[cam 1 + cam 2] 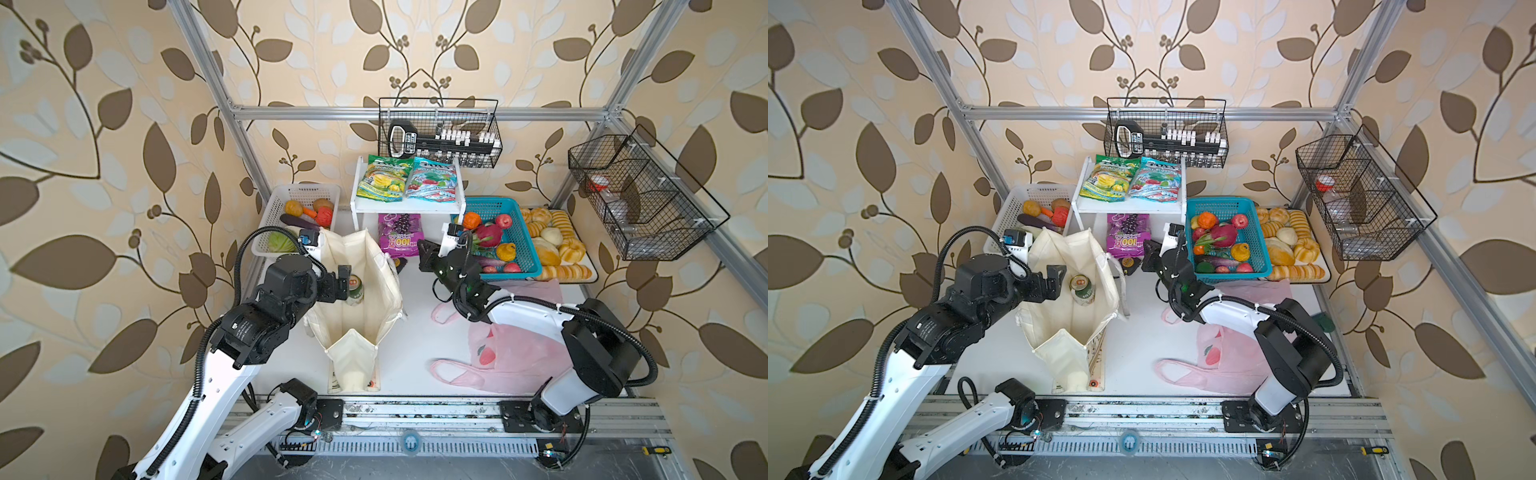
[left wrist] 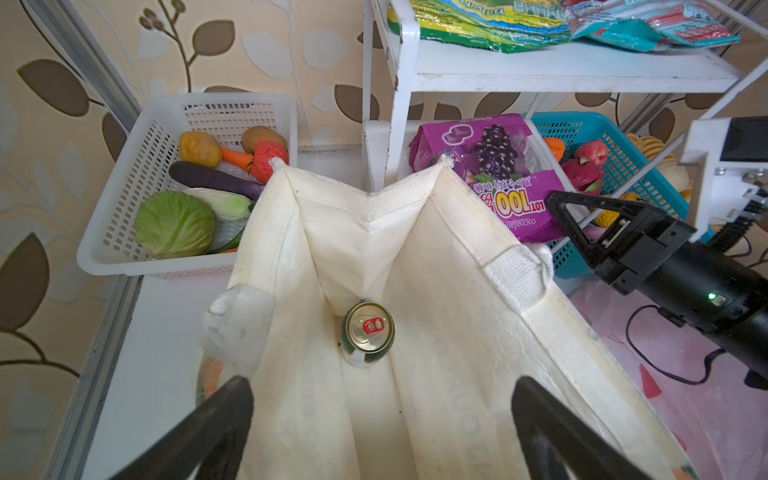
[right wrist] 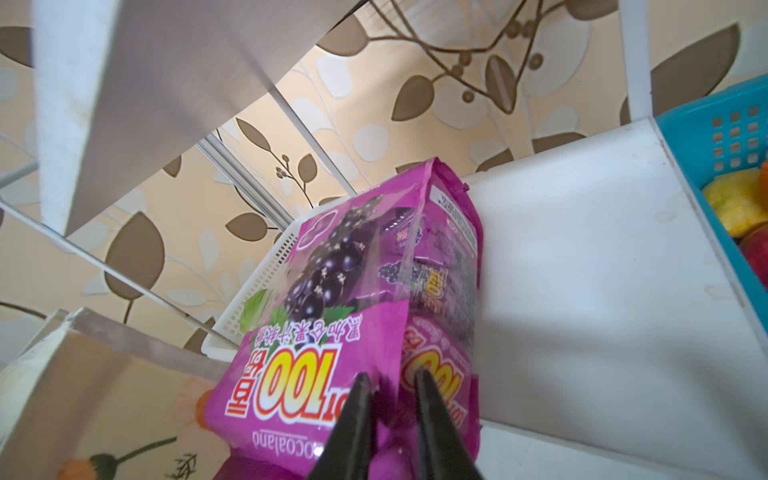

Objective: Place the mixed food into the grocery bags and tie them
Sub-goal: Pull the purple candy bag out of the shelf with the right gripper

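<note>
Right wrist view: purple snack packet (image 3: pixel 353 332), under the white shelf (image 3: pixel 582 270) just behind and right of the canvas tote (image 3: pixel 104 395), is pinched by the near-closed right gripper (image 3: pixel 391 374); it should be lifted clear before swinging left.

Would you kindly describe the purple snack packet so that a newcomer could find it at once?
Find the white shelf at the back of the table. Beneath its top board sits the purple snack packet; unlike the green packet and teal packet above, it shows dark grapes and a yellow 100.

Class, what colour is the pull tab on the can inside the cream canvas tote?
Red, on the green drink can; best in left wrist view.
</note>
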Available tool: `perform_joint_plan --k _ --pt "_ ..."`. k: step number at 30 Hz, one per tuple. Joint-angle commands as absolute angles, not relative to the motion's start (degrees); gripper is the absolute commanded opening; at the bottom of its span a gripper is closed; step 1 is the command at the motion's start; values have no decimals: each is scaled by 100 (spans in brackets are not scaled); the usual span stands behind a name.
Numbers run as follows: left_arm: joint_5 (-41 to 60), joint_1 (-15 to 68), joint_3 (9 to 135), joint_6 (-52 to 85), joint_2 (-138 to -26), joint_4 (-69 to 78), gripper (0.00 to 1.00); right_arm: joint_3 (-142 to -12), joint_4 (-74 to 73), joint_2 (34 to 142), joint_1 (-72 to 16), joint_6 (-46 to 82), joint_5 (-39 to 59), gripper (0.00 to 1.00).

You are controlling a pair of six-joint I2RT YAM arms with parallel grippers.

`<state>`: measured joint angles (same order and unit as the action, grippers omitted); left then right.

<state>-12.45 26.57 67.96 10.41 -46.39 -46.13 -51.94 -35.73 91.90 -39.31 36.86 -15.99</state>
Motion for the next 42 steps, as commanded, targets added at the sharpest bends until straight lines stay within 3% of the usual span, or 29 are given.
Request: perform_joint_plan --k 1,13,17,20,21,22,27,31,42 --pt "-1236 2634 6849 1020 -4638 -4579 99 -5240 -3353 9056 -3841 3842 -1369 51" --pt "-1160 2631 6846 1055 -4669 -4632 99 -6117 -2921 9823 -3779 3906 -1002 80" --pt "-1172 2632 6839 1046 -4675 -4649 99 -6278 -2643 9947 -3804 3863 -1108 80" --pt "-1168 2637 6826 1053 -4662 -4663 99 -6261 -2531 10003 -3829 3789 -1242 69" --pt "-1193 2633 6819 1050 -4643 -4667 99 -6120 -2588 9994 -3878 3723 -1349 44" --pt "-1202 2636 6820 1053 -4640 -4676 99 -6064 -2592 9962 -3908 3694 -1394 35" --pt "-1256 2637 6943 1038 -4591 -4757 99 -5993 -2460 9720 -3934 3593 -1394 11" --pt "-1327 2636 7107 1037 -4540 -4815 99 -6037 -2123 9462 -3974 3628 -1220 0" --pt "-2652 2637 7424 1618 -4515 -5443 99 -5739 -996 8078 -4022 4285 -634 0"
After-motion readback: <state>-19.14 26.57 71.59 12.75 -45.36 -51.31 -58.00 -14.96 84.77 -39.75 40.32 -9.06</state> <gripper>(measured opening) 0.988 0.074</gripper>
